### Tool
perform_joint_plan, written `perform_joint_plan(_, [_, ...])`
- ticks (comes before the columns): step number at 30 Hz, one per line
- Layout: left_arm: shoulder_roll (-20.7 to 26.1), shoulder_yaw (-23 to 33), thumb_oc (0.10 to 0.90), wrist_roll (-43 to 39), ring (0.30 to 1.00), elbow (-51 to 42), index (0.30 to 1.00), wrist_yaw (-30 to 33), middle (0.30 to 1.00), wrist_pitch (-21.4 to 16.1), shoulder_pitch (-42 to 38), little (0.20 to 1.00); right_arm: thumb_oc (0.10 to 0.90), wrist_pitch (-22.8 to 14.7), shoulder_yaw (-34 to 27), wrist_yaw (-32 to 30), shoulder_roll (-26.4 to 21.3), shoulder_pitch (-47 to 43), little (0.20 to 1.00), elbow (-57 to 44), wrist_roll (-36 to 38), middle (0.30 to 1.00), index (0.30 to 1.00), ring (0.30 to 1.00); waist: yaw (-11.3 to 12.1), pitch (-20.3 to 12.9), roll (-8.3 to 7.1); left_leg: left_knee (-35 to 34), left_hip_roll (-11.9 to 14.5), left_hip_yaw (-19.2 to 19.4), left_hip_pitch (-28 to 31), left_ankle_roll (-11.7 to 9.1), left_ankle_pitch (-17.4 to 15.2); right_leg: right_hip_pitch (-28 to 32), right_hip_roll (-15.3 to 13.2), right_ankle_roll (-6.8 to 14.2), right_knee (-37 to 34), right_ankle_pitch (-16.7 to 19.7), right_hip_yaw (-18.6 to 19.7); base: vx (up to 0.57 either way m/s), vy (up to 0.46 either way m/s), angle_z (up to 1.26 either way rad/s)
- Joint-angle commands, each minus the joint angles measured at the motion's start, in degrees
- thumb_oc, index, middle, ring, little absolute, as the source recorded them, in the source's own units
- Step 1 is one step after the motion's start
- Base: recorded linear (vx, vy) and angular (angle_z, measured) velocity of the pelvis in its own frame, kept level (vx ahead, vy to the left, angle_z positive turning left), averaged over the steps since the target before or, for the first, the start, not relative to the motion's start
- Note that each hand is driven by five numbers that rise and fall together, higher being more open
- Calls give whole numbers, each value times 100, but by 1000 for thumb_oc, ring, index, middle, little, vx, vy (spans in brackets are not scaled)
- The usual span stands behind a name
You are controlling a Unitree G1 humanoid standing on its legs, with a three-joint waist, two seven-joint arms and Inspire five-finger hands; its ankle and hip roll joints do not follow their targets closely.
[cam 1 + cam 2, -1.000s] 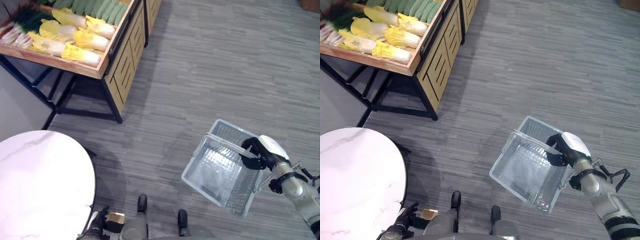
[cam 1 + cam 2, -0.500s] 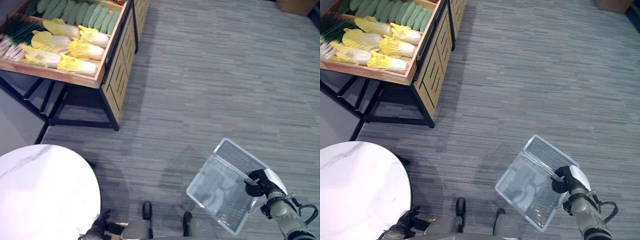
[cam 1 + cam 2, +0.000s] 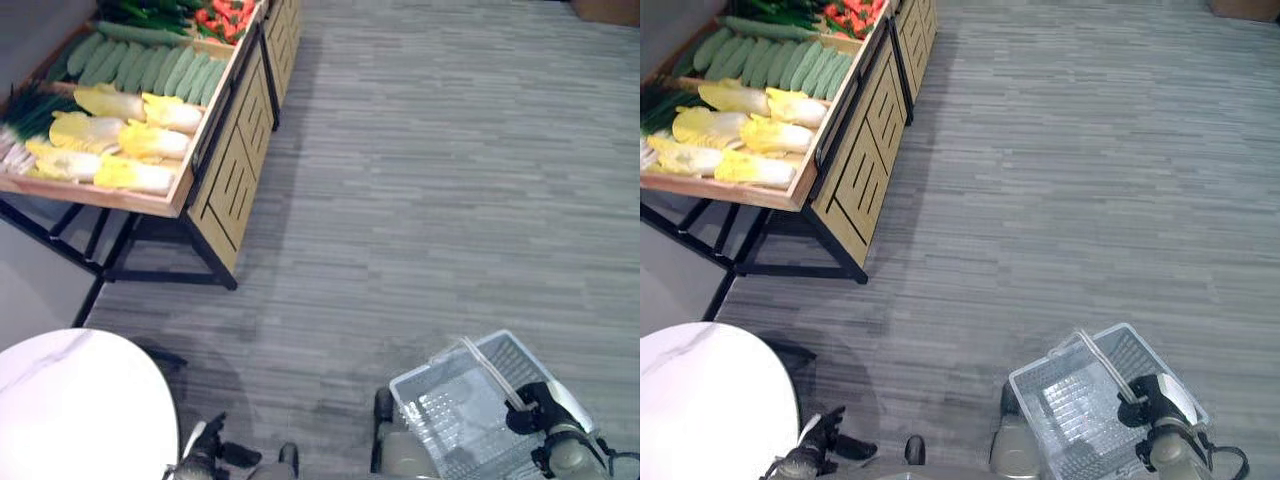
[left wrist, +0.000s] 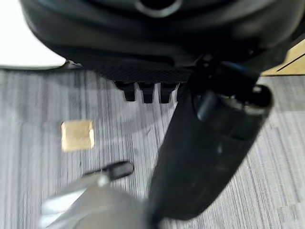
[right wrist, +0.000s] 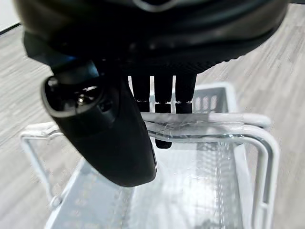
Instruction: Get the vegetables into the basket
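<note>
The basket [image 3: 1080, 415] is cut off by the bottom edge in both eye views, so its near end isn't seen. The right arm [image 3: 1155, 398] is partly past that edge; in the wrist view its fingers [image 5: 162, 93] are partly hidden behind the handle [image 5: 205, 129]. The left hand [image 3: 203, 455] is small and its arm is cut off at the bottom; finger pose can't be made out there. The round table [image 3: 70, 410] is cut by the left and bottom edges. The veg stand [image 3: 150, 110] is cropped at top and left; the red produce [image 3: 855, 15] is too small to identify.
</note>
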Motion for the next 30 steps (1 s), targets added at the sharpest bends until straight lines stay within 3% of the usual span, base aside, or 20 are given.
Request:
perform_joint_plan(1, [294,-155,900,138,1000,-184,1000,64,1000,-33,-171,1000,400,-380,-394,-367,-787,-414,300,-380,243,300,300,300,173,26,-246,1007,-139,-92,-20,-368,757,-471,-207,353,573,110,122,107,-159,17])
perform_joint_plan(4, [256,-168,900,39,1000,-218,1000,131,1000,0,-266,1000,400,-363,-416,-448,-837,-425,300,-176,328,300,300,300,247,159,-321,1521,-85,29,-478,-375,1066,-218,-191,187,591,-150,-7,174,-195,3])
perform_joint_plan(5, [221,-214,900,14,1000,-236,1000,144,1000,7,-304,1000,400,-325,-446,-479,-800,-372,300,-288,359,300,300,300,298,225,-362,1373,-98,210,-859,-278,974,-65,-218,169,570,-254,-56,179,-153,36])
perform_joint_plan(6, [221,-218,900,14,1000,-236,1000,145,1000,8,-304,1000,400,-324,-451,-478,-799,-366,300,-292,358,300,300,300,302,226,-355,1397,-92,209,-865,-276,955,-62,-213,171,574,-262,-57,254,-141,54])
perform_joint_plan(7, [217,-288,900,52,1000,-247,1000,157,1000,5,-328,1000,400,-324,-442,-486,-796,-390,300,-226,381,300,300,300,346,223,-363,943,-125,357,-1181,-178,727,59,-214,207,525,-377,-101,148,-45,47])
perform_joint_plan(8, [217,-289,900,52,1000,-248,1000,157,1000,5,-325,1000,400,-321,-442,-485,-795,-386,300,-229,380,300,300,300,351,223,-363,941,-124,365,-1169,-176,715,65,-214,210,527,-385,-95,222,-46,38])
perform_joint_plan(10, [212,-323,900,50,1000,-264,1000,195,1000,-9,-339,1000,400,-316,-413,-540,-771,-376,300,-296,315,300,300,300,436,181,-320,-14,-55,453,-1429,-138,683,199,-186,267,487,-553,-80,229,38,31])
perform_joint_plan(11, [212,-323,900,50,1000,-264,1000,196,1000,-9,-338,1000,400,-316,-413,-540,-771,-375,300,-296,315,300,300,300,440,184,-325,-35,-58,458,-1412,-138,691,203,-189,268,489,-557,-76,247,83,16])
perform_joint_plan(13, [226,-357,900,60,1000,-275,1000,237,1000,-23,-339,1000,400,-325,-333,-601,-740,-457,300,-115,331,300,300,300,552,164,-232,-597,73,390,-1689,-204,1211,368,-121,275,462,-662,-31,251,100,-15])
perform_joint_plan(15, [262,-327,900,73,1000,-204,1000,238,1000,-20,-327,1000,400,-327,-246,-584,-688,-512,300,-140,301,300,300,300,656,146,-225,-848,105,306,-1757,-280,1427,562,-67,281,458,-775,102,312,130,-10])
perform_joint_plan(20, [312,-284,900,164,1000,-140,1000,164,1000,3,-203,1000,400,-306,-209,-509,-467,-447,300,-141,210,300,300,300,738,-18,-374,-606,-97,465,-1684,-81,1139,795,-281,409,630,-940,264,272,203,-34])
perform_joint_plan(23, [359,-343,900,205,1000,-203,1000,138,1000,4,-207,1000,400,-275,-145,-482,-369,-537,300,-202,180,300,300,300,777,6,-493,-276,-300,560,-1741,141,803,667,-510,539,1011,-798,404,162,246,-12])
perform_joint_plan(25, [426,-372,900,206,1000,-279,1000,139,1000,19,-242,1000,400,-274,-50,-478,-315,-672,300,-246,158,300,300,300,774,94,-525,-134,-410,609,-1694,307,607,324,-627,598,1746,-399,527,146,329,-5])
perform_joint_plan(26, [462,-379,900,175,1000,-314,1000,143,1000,26,-274,1000,400,-282,39,-498,-241,-788,300,-221,192,300,300,300,737,195,-465,-133,-470,645,-1533,438,494,-63,-636,611,2540,-32,623,122,291,-8])
perform_joint_plan(30, [499,-361,900,150,1000,-279,1000,175,1000,46,-306,1000,400,-264,135,-465,-186,-828,300,-174,186,300,300,300,613,317,-361,-237,-521,683,-1136,528,356,-586,-642,569,3043,193,466,189,224,-2])
